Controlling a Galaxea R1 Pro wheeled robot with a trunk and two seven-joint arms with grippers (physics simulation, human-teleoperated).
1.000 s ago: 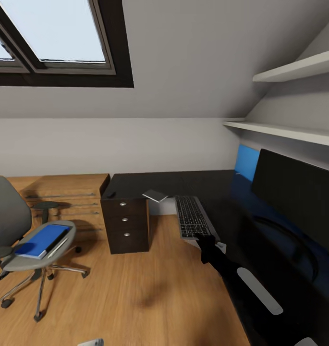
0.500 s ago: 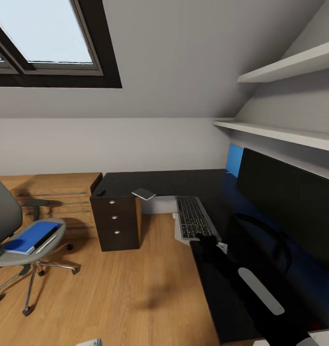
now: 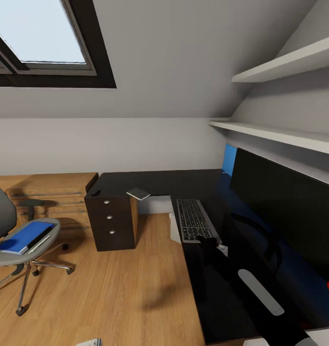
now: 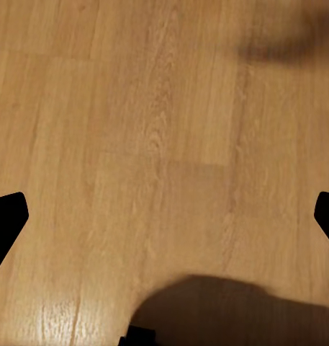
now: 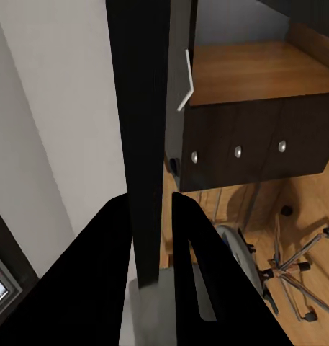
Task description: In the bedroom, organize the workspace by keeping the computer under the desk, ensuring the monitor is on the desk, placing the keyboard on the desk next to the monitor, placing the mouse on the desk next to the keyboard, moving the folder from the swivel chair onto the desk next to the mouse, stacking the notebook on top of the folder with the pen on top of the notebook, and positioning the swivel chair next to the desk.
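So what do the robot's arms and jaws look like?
The right arm is matte black with a pale grey oblong panel along it. The left gripper and right gripper have plain black jaws tapering to blunt tips.

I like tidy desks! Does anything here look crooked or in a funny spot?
Yes. The keyboard is just inside the desk edge, held by the right gripper. The folder lies on the swivel chair seat, and the notebook overhangs the desk edge.

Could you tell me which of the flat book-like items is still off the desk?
The blue folder, lying on the swivel chair; the grey notebook already rests on the desk.
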